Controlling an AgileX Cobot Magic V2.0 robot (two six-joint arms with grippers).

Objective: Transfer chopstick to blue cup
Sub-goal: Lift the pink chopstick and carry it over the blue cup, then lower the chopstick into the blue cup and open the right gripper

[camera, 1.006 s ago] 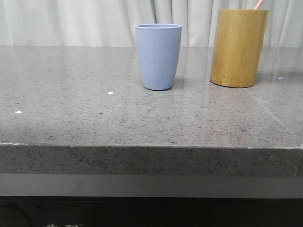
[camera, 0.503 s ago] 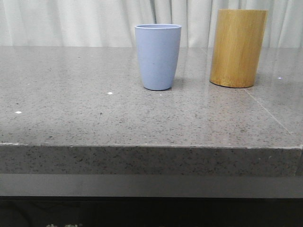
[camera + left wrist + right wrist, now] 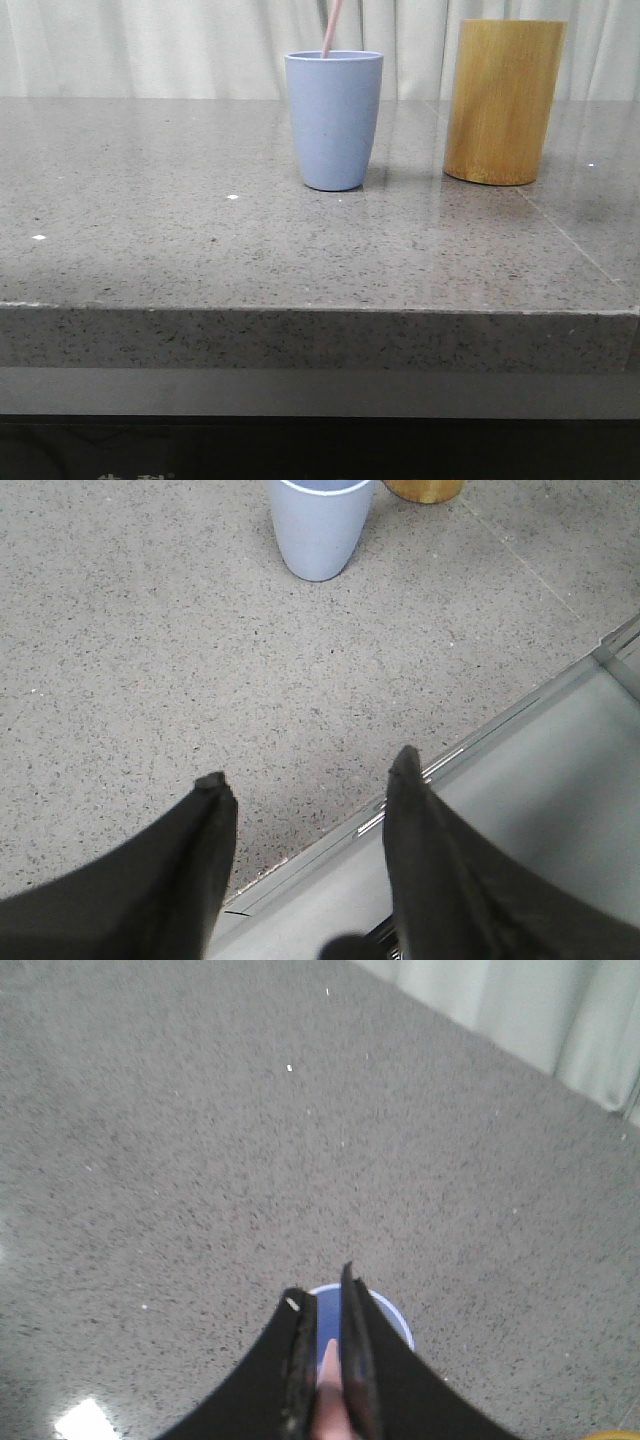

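Observation:
The blue cup (image 3: 334,120) stands upright at the middle back of the grey stone table. A thin pink chopstick (image 3: 331,28) slants down from above, its lower end inside the cup's mouth. In the right wrist view my right gripper (image 3: 322,1298) hangs straight above the blue cup (image 3: 396,1322), shut on the chopstick (image 3: 327,1380), whose tip points into the cup. My left gripper (image 3: 310,770) is open and holds nothing. It hovers over the table's front edge, well short of the blue cup (image 3: 318,525).
A taller tan bamboo holder (image 3: 504,100) stands to the right of the cup, its base (image 3: 422,488) just showing in the left wrist view. A white curtain (image 3: 150,45) hangs behind the table. The table's front edge (image 3: 320,308) runs across the front view.
A second ago the chopstick's pink end stuck out of the bamboo holder. Half a second ago it was out of view. Now it comes down into the blue cup.

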